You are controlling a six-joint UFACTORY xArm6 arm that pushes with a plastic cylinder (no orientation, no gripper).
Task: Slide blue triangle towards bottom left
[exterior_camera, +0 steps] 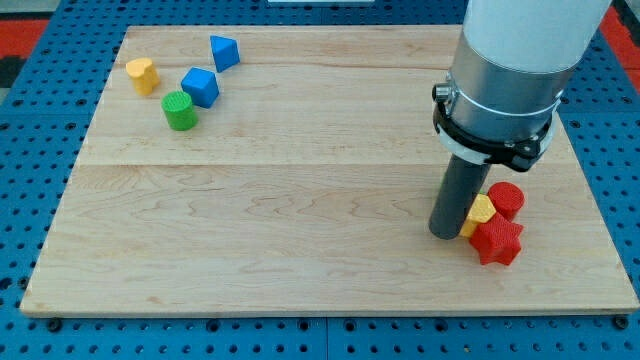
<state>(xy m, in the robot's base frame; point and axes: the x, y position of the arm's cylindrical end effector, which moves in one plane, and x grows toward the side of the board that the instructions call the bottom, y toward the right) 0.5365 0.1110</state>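
Observation:
The blue triangle [224,51] lies near the view's top left of the wooden board [300,200]. Just below and left of it sit a blue cube [200,87], a green cylinder [180,110] and a yellow block [142,75]. My tip [446,234] rests on the board at the view's lower right, far from the blue triangle. It stands right beside a small yellow block [480,212], which touches a red star-shaped block [496,241] and a red cylinder [506,199].
The board's edges border a blue pegboard [40,150] on all sides. The arm's wide grey and white body [510,60] hangs over the board's upper right.

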